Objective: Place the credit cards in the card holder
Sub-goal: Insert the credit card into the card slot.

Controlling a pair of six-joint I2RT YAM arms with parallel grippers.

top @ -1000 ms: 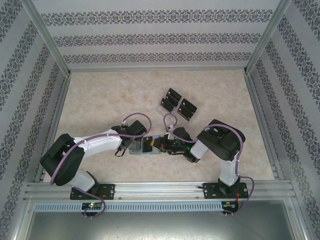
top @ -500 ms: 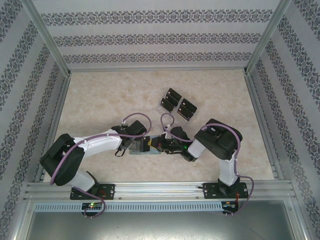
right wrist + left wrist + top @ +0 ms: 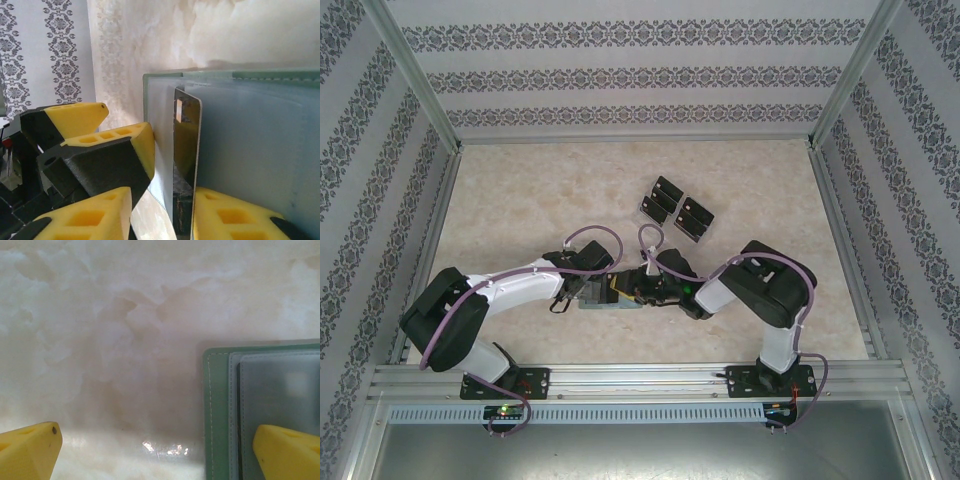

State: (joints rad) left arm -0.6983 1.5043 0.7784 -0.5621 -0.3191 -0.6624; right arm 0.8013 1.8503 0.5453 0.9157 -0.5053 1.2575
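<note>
Marbled beige table [image 3: 520,190] enclosed by damask-striped wallpapered walls [image 3: 640,75].

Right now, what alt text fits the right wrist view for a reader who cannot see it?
A black credit card with a gold chip lies against the pale inside of the card holder, between the parted yellow fingers of the right gripper. The left gripper meets the holder's edge; marbled table behind.

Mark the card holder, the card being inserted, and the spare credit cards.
card holder [image 3: 217,410], left wrist view, green cover edge.
card being inserted [image 3: 186,145], right wrist view, its glossy face.
spare credit cards [image 3: 694,216], top external view, right-hand cards of the group.
</note>
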